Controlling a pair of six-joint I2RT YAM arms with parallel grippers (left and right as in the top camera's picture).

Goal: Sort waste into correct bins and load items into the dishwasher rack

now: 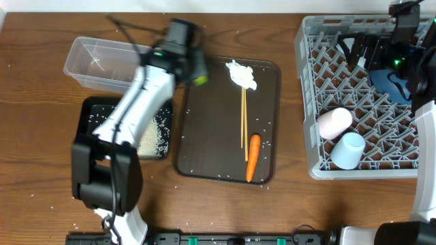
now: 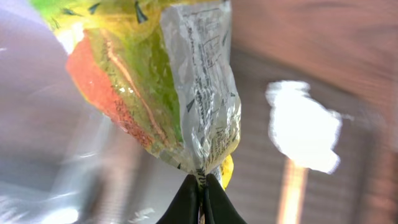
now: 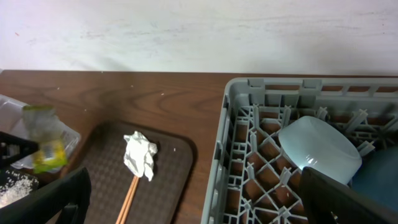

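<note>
The yellow-green plastic wrapper (image 2: 158, 81) is hanging from my left jaws, pinched at one crimped end. Its long axis is running straight out from the tips, so the printed bulk is dangling clear of them. Those jaws are pressing fully together on the thin seam and gripping nothing else.

From overhead, I am holding the wrapper in the air over the far-left corner of the dark brown serving tray (image 1: 204, 146), toward the far edge of the table. The clear plastic tub (image 1: 95, 58) is lying just to the left of it, toward the table's far-left corner. The black tray (image 1: 92, 116), with white rice grains (image 1: 153, 136) in it, is sitting nearer the front edge, partly under my left arm (image 1: 146, 95).

I am judging the tub to be the wrapper's bin, so the coming move is turning on a short sideways carry to the left, until the dangling end is hanging inside the tub's walls. The left arm is much the nearer one.

My right jaws are gaping wide and holding nothing, hovering over the far end of the dishwasher rack (image 1: 308, 95) at the table's right edge, well apart from the wrapper.
</note>
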